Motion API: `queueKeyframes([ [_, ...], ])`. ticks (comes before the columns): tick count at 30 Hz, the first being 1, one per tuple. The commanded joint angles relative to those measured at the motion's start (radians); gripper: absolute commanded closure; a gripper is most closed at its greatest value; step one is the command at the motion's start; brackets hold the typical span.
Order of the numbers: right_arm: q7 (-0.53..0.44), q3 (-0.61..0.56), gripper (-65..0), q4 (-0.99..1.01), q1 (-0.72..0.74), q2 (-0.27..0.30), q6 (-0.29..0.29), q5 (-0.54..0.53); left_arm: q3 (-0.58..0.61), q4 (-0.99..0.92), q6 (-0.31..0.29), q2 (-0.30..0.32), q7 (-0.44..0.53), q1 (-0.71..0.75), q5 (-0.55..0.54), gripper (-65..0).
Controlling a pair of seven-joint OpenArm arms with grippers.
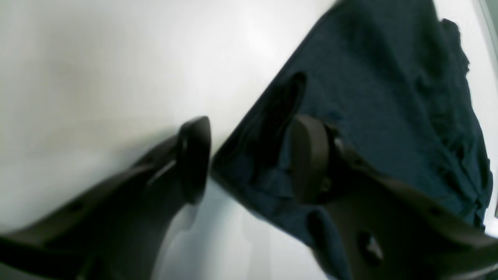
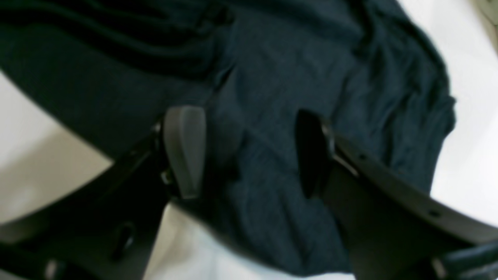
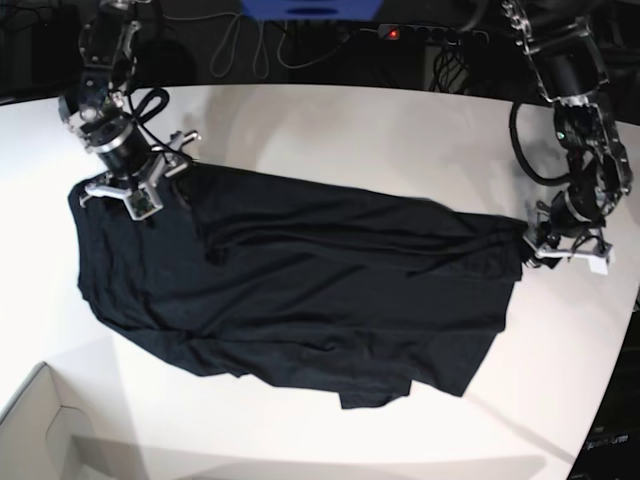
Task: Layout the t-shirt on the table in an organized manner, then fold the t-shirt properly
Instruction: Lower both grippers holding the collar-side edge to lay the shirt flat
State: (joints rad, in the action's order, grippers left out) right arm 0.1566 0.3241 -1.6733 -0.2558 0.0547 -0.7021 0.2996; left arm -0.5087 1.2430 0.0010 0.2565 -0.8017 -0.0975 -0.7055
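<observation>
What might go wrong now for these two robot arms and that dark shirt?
The plain black fabric t-shirt lies bunched and wrinkled on the smooth white table, so a fold made now would likely come out crooked. Both the left pincer and right pincer stand open right over the cloth's edges and might snag it when moving.

Shirt spread across the middle of the worktop, a tool at each end.

In the base view the t-shirt lies on the worktop, reaching from the far left towards the right edge. The right tool stands over the shirt's far-left corner; the left tool sits at the shirt's right tip (one finger over cloth, one over bare worktop). A cardboard box occupies the near-left corner, apart from the shirt.
</observation>
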Motion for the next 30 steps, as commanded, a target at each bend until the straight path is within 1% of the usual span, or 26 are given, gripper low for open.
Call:
queueKeyframes([
  [1, -0.027, 0.002, -36.9, -0.014, 0.002, 0.007, 0.004, -0.018, 0.0, 0.007, -0.003, 0.007, 0.012, -0.021, -0.015, -32.1],
  [7, -0.027, 0.004, -37.1, -0.018, -0.017, 0.006, 0.004, -0.018, 0.002, -0.096, -0.003, 0.0, 0.017, -0.029, -0.015, -32.1],
  [10, -0.025, 0.007, -37.1, -0.018, -0.018, 0.009, 0.004, -0.018, 0.002, -0.111, -0.003, 0.0, 0.017, -0.031, -0.015, -32.1],
  [12, -0.024, 0.028, -37.2, -0.02, -0.018, 0.009, 0.004, -0.02, 0.008, -0.121, -0.005, 0.0, 0.017, -0.037, -0.015, -32.1],
  [16, -0.027, 0.066, -37.2, -0.02, -0.018, 0.007, 0.004, -0.021, 0.101, -0.124, -0.005, 0.005, 0.017, -0.049, -0.016, -31.1],
  [17, -0.027, 0.076, -37.2, -0.02, -0.02, 0.007, 0.004, -0.021, 0.115, -0.124, -0.005, 0.005, 0.018, -0.049, -0.016, -28.9],
  [19, -0.027, 0.099, -37.2, -0.02, -0.04, 0.007, 0.004, -0.021, 0.123, -0.124, -0.005, 0.0, 0.018, -0.051, -0.016, -21.6],
  [22, -0.028, 0.108, -37.2, -0.035, -0.072, 0.009, 0.004, -0.021, 0.121, -0.124, -0.005, 0.0, 0.018, -0.052, -0.016, -6.9],
  [23, -0.028, 0.108, -37.2, -0.047, -0.089, 0.007, 0.004, -0.021, 0.12, -0.124, -0.005, 0.0, 0.018, -0.052, -0.016, -0.7],
  [27, -0.028, 0.103, -37.2, -0.09, -0.142, 0.003, 0.004, -0.023, 0.118, -0.119, -0.005, 0.007, 0.018, -0.048, -0.018, -0.4],
  [30, -0.028, 0.103, -37.2, -0.081, -0.15, 0.001, 0.004, -0.023, 0.118, -0.11, -0.005, 0.016, 0.018, -0.031, -0.024, 0.0],
])
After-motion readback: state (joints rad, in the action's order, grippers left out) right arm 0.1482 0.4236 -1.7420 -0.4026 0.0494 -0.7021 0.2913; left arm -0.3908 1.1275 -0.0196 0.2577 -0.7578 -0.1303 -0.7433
